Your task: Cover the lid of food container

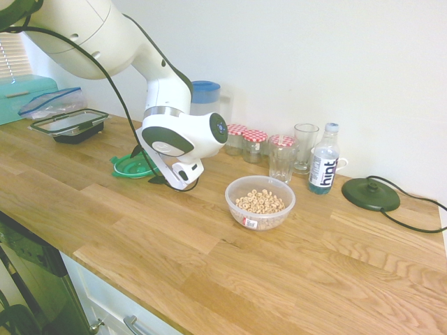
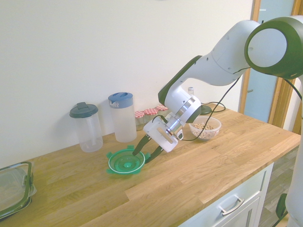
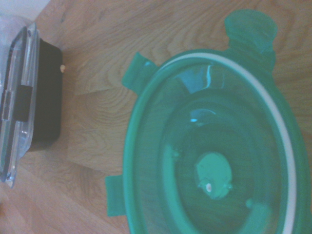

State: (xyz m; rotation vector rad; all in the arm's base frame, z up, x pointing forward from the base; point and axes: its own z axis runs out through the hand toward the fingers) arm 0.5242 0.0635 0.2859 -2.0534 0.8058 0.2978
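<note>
The round green lid (image 1: 129,166) (image 2: 124,162) lies on the wooden counter and fills the wrist view (image 3: 214,146), its white ring and centre dot showing. My gripper (image 2: 143,155) is low at the lid's edge on the bowl's side. Its dark fingers (image 2: 139,146) stand apart, one on each side of the rim, so it is open. In the first exterior view the hand hides most of the gripper (image 1: 152,174). The food container (image 1: 260,202) (image 2: 204,127), a clear round bowl of cereal rings, stands uncovered a hand's width beyond the gripper.
A black-rimmed rectangular container (image 1: 70,124) (image 3: 29,92) and a blue-edged clear plastic bag sit at the counter's far end. Two lidded pitchers (image 2: 121,116) stand by the wall. Jars (image 1: 244,143), glasses (image 1: 283,157), a water bottle (image 1: 323,160) and a black round base (image 1: 370,193) line the wall.
</note>
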